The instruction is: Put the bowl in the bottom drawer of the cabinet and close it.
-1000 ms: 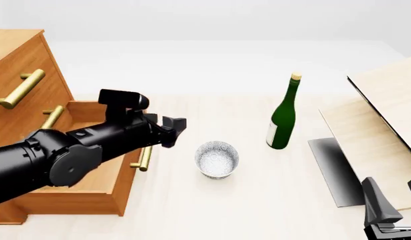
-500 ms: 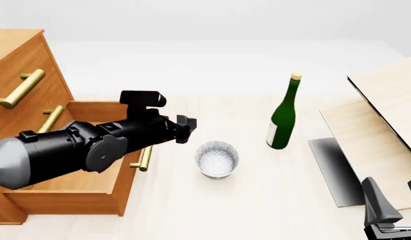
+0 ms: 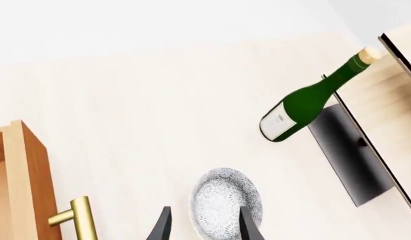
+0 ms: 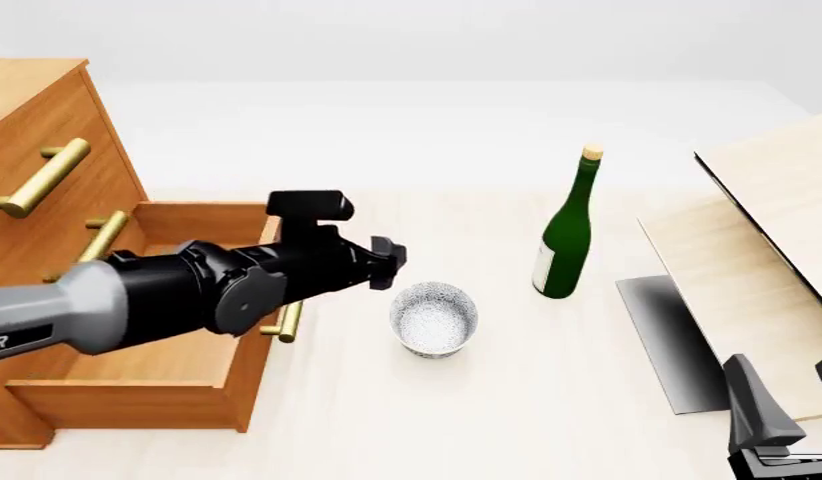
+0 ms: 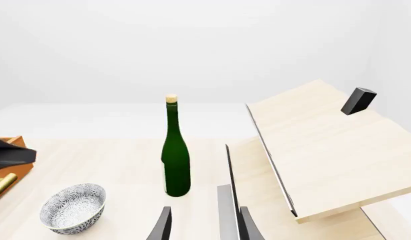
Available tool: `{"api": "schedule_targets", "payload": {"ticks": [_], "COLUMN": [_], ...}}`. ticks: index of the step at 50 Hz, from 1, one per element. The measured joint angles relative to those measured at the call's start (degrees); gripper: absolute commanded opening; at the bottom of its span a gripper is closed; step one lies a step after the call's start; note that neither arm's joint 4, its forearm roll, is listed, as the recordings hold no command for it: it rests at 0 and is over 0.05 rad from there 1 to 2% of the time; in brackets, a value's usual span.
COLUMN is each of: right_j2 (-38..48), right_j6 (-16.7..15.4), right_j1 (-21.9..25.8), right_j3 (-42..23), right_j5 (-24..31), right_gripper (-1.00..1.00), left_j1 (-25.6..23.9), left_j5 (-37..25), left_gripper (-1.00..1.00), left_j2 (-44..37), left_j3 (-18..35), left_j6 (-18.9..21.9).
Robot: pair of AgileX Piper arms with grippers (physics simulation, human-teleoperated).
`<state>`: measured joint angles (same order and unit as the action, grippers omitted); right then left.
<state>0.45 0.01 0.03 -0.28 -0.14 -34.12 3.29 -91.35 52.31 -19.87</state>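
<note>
The bowl (image 4: pixel 434 317) sits upright on the tabletop (image 4: pixel 518 400), just right of the pulled-out bottom drawer (image 4: pixel 158 340). The left tool (image 4: pixel 384 262) hovers near its rim, fingers parted, holding nothing. The right tool (image 5: pixel 202 225) seems released too, low at the near right.

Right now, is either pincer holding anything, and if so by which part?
Nothing is held. The left pincer is open and lined up on the bowl, which sits on the table. The right pincer is open too, off to the side.

The left arm (image 4: pixel 184 295) reaches forward with jaws parted, while the right gripper (image 4: pixel 785 405) sits low, jaws apart.
</note>
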Motion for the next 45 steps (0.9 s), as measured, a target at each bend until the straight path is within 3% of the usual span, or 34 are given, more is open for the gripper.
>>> {"api": "schedule_targets", "payload": {"ticks": [45], "right_j2": [0.0], "right_j6": [0.0], "right_j1": [0.0], "right_j3": [0.0], "right_j5": [0.0], "right_gripper": [1.00], "left_j1": [-0.3], "left_j5": [1.0], "left_gripper": [1.00], "left_j2": [-13.1], "left_j3": [4.4], "left_j6": [-3.9]}}
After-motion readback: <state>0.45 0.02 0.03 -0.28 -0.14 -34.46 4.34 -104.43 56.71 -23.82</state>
